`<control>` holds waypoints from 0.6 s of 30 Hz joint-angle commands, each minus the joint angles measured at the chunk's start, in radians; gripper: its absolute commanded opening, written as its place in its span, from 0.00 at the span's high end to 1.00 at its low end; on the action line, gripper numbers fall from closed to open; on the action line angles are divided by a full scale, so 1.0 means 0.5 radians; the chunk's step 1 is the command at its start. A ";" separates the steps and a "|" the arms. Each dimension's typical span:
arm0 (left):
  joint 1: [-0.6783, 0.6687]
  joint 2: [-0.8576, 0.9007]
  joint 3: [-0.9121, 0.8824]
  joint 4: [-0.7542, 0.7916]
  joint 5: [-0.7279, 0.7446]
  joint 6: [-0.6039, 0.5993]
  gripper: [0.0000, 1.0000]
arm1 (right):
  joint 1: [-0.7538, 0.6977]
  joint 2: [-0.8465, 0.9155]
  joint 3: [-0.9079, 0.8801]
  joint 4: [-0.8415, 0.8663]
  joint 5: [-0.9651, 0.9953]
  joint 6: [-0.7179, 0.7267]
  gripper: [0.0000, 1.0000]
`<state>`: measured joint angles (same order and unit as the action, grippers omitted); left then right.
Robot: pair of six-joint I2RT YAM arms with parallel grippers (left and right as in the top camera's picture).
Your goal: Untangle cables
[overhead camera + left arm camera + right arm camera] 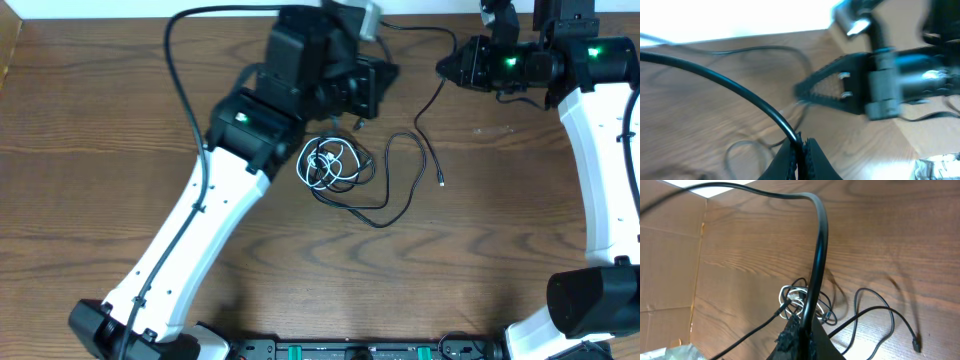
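Left claw (801, 144) and right claw (802, 327) pinch the black cable (382, 224), its slack hanging clear of the white cable (322, 162) on the table (500, 260); we judge both light, limp, best gripped near free ends.

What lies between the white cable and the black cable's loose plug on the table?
A loop of another black cable lies there, between the white cable and the plug. The overhead view shows it most clearly.
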<state>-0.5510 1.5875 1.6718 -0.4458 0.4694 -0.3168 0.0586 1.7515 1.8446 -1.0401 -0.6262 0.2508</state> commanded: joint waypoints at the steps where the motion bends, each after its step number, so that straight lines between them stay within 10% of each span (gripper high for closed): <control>1: -0.098 0.092 0.060 0.076 0.031 -0.027 0.92 | -0.025 0.002 -0.004 -0.041 0.079 -0.047 0.99; 14: -0.562 0.813 0.060 0.858 0.034 -0.633 0.92 | -0.693 -0.018 -0.002 -0.233 0.291 0.125 0.99; 18: -0.685 0.946 0.060 0.881 0.032 -0.610 0.70 | -0.827 -0.017 -0.002 -0.327 0.304 0.049 0.99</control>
<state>-0.8539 2.0430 1.6852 -0.0151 0.4725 -0.5961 -0.3290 1.7515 1.8442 -1.1828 -0.4767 0.2970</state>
